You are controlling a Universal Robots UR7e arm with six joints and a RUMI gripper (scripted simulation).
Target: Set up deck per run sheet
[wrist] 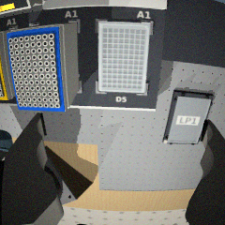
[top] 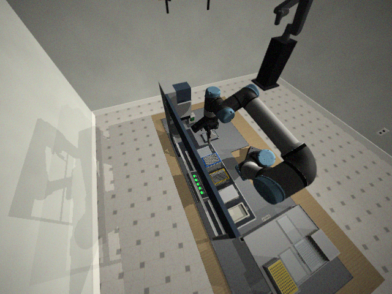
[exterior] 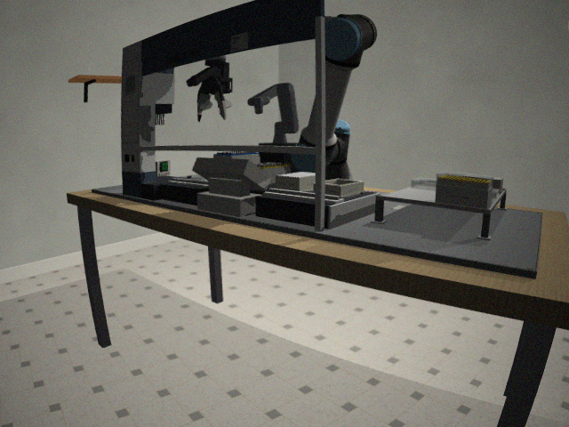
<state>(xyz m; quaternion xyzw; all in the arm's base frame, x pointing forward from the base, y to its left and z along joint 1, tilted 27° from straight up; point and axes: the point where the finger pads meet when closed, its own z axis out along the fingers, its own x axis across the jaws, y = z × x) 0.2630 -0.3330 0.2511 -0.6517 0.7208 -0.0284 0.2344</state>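
Observation:
My gripper [wrist: 125,118] is open and empty. It hangs high above the deck's far end in the overhead view [top: 208,134] and in the side view [exterior: 212,108]. In the wrist view a white gridded sample plate [wrist: 124,56] sits in D5, squarely inside the locators. Right of it is the lid park LP1 [wrist: 188,119], a grey rectangle between its posts with the label showing. I cannot tell whether a clear lid lies on it. A blue-framed tip rack [wrist: 37,67] sits uncovered left of D5. Along the deck follow a yellow tip rack [top: 218,176], a white sealed block [top: 228,193] and an open reservoir [top: 239,212].
The handler's dark gantry frame [exterior: 220,32] stands over the deck row. SHELF [top: 297,243] at the near end holds a yellow tip rack [top: 282,275], a gridded plate [top: 309,250] and flat grey covers. A small green-faced box [top: 192,119] sits near the gripper.

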